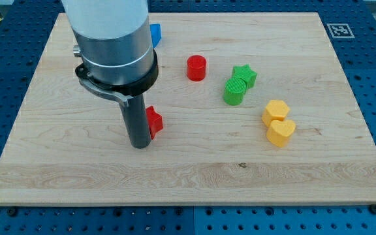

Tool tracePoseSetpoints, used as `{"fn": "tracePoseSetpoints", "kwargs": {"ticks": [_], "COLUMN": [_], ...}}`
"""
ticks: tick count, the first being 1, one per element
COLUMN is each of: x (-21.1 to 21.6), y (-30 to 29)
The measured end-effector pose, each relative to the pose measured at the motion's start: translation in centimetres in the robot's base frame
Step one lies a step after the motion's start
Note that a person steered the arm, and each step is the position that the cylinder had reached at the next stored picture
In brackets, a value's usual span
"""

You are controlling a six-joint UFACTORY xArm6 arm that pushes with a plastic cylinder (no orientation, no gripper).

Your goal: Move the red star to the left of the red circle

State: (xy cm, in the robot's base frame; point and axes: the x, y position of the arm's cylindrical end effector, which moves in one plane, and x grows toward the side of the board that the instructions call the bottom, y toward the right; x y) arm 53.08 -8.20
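Observation:
The red star point(154, 121) lies on the wooden board, left of centre, partly hidden behind my rod. My tip point(140, 145) rests on the board touching the star's left side, slightly below it. The red circle point(196, 68) stands up and to the right of the star, well apart from it.
A green star point(245, 74) and a green round block point(235, 91) touch each other right of the red circle. A yellow hexagon point(276, 111) and a yellow heart point(281, 132) sit further right. A blue block point(155, 34) peeks out behind the arm at the top. The board's edge point(188, 203) runs along the bottom.

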Motion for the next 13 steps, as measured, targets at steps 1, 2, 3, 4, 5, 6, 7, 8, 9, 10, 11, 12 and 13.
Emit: {"fn": "tracePoseSetpoints", "kwargs": {"ticks": [1, 2, 3, 4, 5, 6, 7, 8, 9, 10, 11, 12, 13], "x": [-0.7, -0.8, -1.0, -1.9, -1.9, -2.0, -2.6, -2.8, -2.8, -2.9, -3.9, -4.8, -6.0], "y": [0.0, 0.0, 0.0, 0.0, 0.0, 0.0, 0.4, 1.0, 1.1, 1.1, 1.1, 1.1, 1.1]}}
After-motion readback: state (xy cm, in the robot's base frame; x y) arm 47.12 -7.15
